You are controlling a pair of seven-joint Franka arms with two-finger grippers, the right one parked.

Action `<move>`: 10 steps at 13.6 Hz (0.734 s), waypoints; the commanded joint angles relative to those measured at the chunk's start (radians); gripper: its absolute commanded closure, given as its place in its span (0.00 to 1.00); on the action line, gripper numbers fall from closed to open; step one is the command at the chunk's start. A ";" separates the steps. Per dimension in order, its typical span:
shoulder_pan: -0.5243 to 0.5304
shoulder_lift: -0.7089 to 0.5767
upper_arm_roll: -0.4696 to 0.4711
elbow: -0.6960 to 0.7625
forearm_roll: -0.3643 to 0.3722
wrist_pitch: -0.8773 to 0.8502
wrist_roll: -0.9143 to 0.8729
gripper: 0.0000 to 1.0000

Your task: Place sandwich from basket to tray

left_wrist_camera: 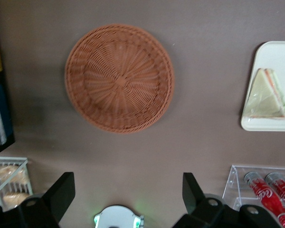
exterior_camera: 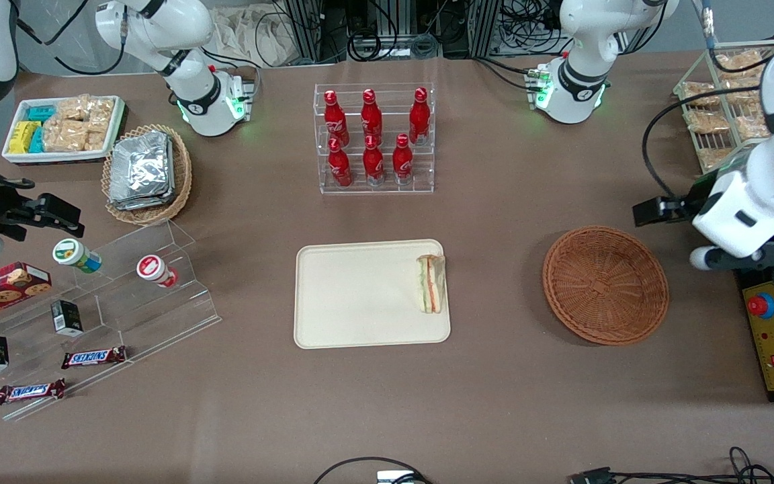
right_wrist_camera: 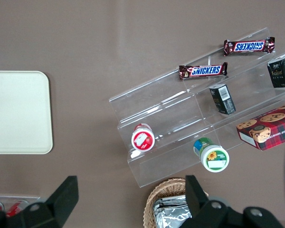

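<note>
The wrapped triangular sandwich (exterior_camera: 431, 282) (left_wrist_camera: 268, 95) lies on the cream tray (exterior_camera: 353, 296) (left_wrist_camera: 275, 52), at the tray's edge nearest the basket. The reddish-brown wicker basket (exterior_camera: 605, 284) (left_wrist_camera: 119, 78) stands empty on the table toward the working arm's end. My gripper (exterior_camera: 649, 212) (left_wrist_camera: 127, 183) hangs high above the table beside the basket, a little farther from the front camera than it. It is open, its fingers are spread wide and nothing is between them.
A clear rack of red bottles (exterior_camera: 373, 138) (left_wrist_camera: 270, 190) stands farther from the front camera than the tray. A wire rack of bagged snacks (exterior_camera: 723, 101) and a yellow control box (exterior_camera: 773, 336) flank the working arm. A tan basket of foil packets (exterior_camera: 145, 171) and acrylic shelves (exterior_camera: 125, 296) lie toward the parked arm's end.
</note>
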 commanded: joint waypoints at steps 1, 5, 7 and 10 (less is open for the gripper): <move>0.015 -0.040 -0.009 -0.079 0.006 0.011 0.046 0.00; 0.027 -0.092 -0.008 -0.177 0.002 0.061 0.057 0.00; 0.037 -0.155 -0.009 -0.274 -0.007 0.133 0.057 0.00; -0.009 -0.247 0.053 -0.391 -0.014 0.219 0.056 0.00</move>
